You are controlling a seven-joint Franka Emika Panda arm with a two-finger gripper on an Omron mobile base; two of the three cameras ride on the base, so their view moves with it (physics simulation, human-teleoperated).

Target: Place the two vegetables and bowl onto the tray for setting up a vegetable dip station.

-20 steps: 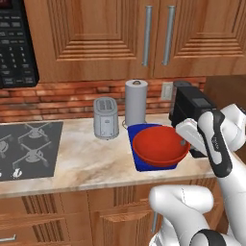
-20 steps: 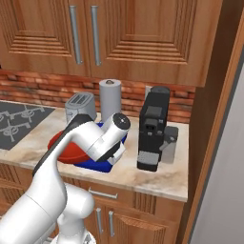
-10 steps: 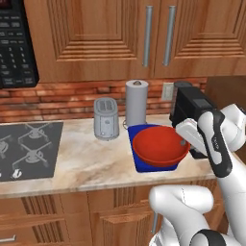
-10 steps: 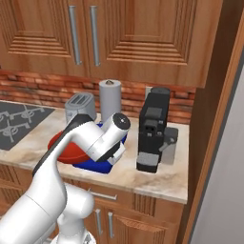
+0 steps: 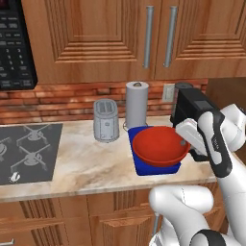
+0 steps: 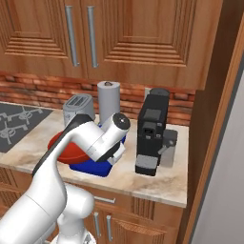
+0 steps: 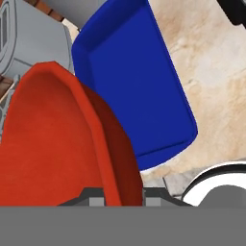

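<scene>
Above the blue tray (image 5: 140, 166) near the counter's (image 5: 86, 166) front edge, pincer (image 7: 124, 198) clenched on red bowl (image 5: 158, 146) rim.

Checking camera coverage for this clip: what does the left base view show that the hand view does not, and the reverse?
Left base view alone: the microwave and the cabinet doors.
Hand view alone: the tray's bare blue floor, with no vegetables on the part in sight, and the gripper shut on the red bowl's rim.
Both: the red bowl, the blue tray, the toaster and the counter.
</scene>
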